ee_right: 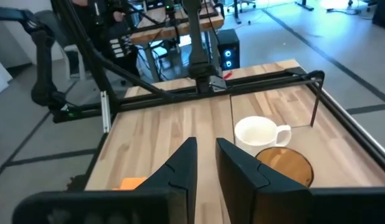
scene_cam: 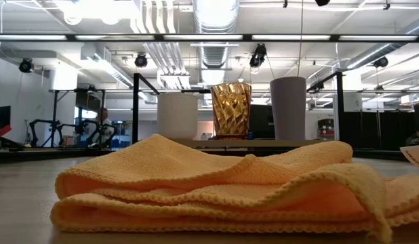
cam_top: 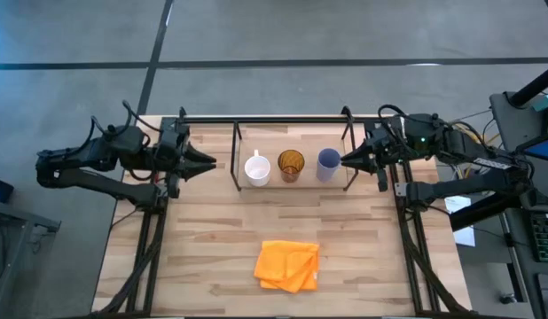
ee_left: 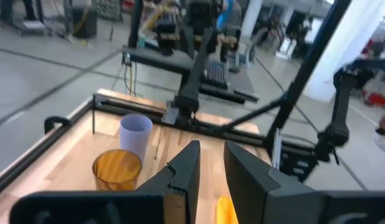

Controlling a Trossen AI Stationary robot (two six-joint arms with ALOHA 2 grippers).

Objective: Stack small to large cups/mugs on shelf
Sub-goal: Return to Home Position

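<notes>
Three cups stand upright in a row on the shelf's pale board (scene_cam: 264, 143), inside its thin black rods (cam_top: 292, 120). They are the white handled mug (cam_top: 257, 168) on the left, the amber tumbler (cam_top: 291, 165) in the middle and the pale blue-lavender cup (cam_top: 328, 163) on the right. My left gripper (cam_top: 212, 163) hovers left of the shelf, slightly open and empty, pointing at the mug. My right gripper (cam_top: 343, 160) hovers at the shelf's right end, slightly open and empty, its tips close to the blue cup. The low view shows the mug (scene_cam: 177, 115), tumbler (scene_cam: 230, 110) and cup (scene_cam: 289, 107) behind the cloth.
A folded orange cloth (cam_top: 288, 265) lies on the wooden table near its front edge, filling the low view's foreground (scene_cam: 216, 186). Black arm-mount frames (cam_top: 154, 230) run along both table sides. Bare wood lies between the shelf and the cloth.
</notes>
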